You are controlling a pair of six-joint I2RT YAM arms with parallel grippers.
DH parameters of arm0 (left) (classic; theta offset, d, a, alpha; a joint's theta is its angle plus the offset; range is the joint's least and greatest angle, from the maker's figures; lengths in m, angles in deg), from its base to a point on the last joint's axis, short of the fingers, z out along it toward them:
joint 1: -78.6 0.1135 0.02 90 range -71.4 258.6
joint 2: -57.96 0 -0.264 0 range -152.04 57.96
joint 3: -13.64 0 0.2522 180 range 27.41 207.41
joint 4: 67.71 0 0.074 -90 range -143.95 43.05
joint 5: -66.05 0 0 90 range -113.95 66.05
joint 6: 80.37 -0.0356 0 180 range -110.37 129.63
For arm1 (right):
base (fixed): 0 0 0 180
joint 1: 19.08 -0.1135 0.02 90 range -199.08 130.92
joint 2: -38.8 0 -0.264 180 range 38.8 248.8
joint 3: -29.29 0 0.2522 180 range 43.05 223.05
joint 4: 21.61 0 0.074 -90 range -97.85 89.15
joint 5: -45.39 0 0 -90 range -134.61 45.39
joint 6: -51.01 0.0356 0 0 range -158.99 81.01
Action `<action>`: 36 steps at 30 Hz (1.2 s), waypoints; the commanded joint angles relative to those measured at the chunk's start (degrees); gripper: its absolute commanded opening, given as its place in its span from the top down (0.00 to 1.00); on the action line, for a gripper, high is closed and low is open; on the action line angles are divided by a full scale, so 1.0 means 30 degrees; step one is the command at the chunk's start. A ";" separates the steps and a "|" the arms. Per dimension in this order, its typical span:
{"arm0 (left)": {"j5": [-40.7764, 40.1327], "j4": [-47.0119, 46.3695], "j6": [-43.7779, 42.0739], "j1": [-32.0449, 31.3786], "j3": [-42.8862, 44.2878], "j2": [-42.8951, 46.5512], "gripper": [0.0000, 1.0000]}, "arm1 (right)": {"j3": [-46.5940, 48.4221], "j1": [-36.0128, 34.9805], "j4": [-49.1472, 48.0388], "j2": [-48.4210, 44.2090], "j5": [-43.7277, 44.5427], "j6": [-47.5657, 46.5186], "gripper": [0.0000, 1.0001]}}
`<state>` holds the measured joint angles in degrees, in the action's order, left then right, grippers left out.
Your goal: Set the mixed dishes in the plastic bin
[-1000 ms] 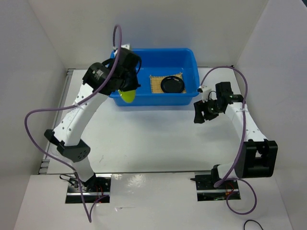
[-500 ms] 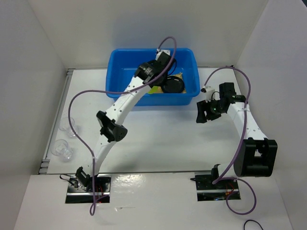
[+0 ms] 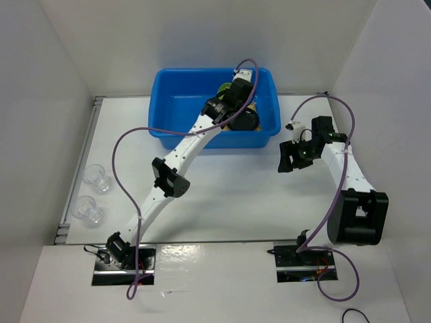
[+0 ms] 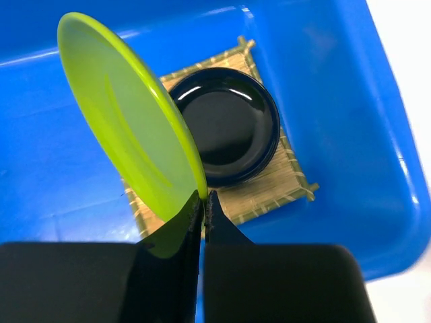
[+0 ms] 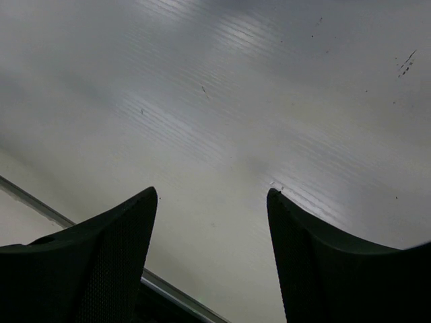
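**Left arm holding green plate over bin; right arm idle**

- Left gripper (image 4: 203, 202): jaws clamped on the rim of the green plate (image 4: 128, 114). No visible gap between the fingertips beyond the rim's thickness.
- Plate is tilted steeply, close to edge-on in the wrist view. Its gripped edge is nearest the camera, and the far edge points toward the bin's back wall.
- It's held above the inside of the bin (image 3: 159, 108), partly overlapping the black plate (image 4: 232, 124) in the wrist view. Can't tell if it touches anything below.
- Black plate lies flat on the mat (image 4: 273, 192). The mat is flat on the bin floor, in the right half and near the right wall.
- Left arm reaches diagonally across the table (image 3: 229, 195) and over the bin's front rim.
- Right gripper (image 5: 212, 195): fingers spread apart with nothing between them. It hangs over bare table just right of the bin's front right corner, not touching the bin.
- Two cups (image 3: 95, 177) stand upright near the table's left edge, side by side and well apart from the bin.
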<state>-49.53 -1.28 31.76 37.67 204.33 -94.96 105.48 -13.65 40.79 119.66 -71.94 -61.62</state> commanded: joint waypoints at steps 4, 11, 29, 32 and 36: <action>0.0969 -0.2379 -0.1371 -0.0010 0.0531 -0.1553 1.00 | 0.0136 0.0824 -0.0482 0.0146 -0.0352 -0.0219 0.29; 0.1611 -0.3021 -0.2043 -0.0010 -0.0494 -0.1731 1.00 | 0.0136 0.3340 -0.0306 -0.0349 -0.0587 -0.0395 0.27; 0.2493 -0.5982 -0.4066 0.0166 -0.3573 -0.1407 0.93 | 0.0312 0.4664 -0.0277 0.1142 -0.0585 -0.0219 0.26; 0.2991 -0.6215 -0.3861 0.0166 -0.3134 -0.1409 0.90 | 0.0312 0.4664 -0.0277 0.1142 -0.0587 -0.0219 0.26; 0.3897 -0.6859 -0.3861 -0.0010 -0.2958 -0.1409 0.79 | 0.0312 0.4664 -0.0277 0.1316 -0.0587 -0.0219 0.26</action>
<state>-41.12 -17.13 20.38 38.02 192.68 -100.62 105.51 0.08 40.81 123.51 -72.71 -62.03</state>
